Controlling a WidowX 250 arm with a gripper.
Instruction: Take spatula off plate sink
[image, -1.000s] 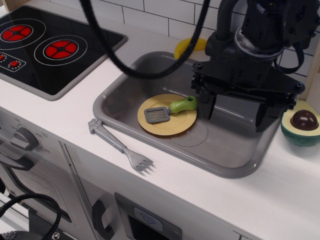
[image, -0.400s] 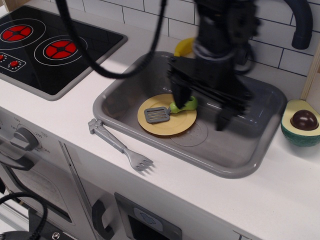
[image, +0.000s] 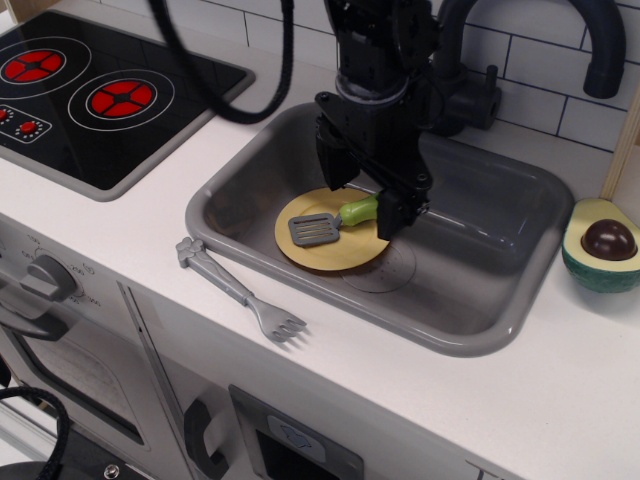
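Note:
The spatula lies on the mustard-yellow plate inside the grey sink, its grey slotted blade to the left and its green handle to the right. My gripper hangs low over the handle's right end. It is open, with one finger behind the handle and one finger in front of it at the plate's right edge. The handle's far end is hidden by the fingers. I cannot tell whether the fingers touch the handle.
A grey toy fork lies on the white counter in front of the sink's left corner. A black stovetop is at the back left. A halved avocado sits right of the sink. A dark faucet rises behind the sink.
My gripper has moved left across the sink, turned and come down until its fingers straddle the spatula's handle. The spatula and plate have not moved.

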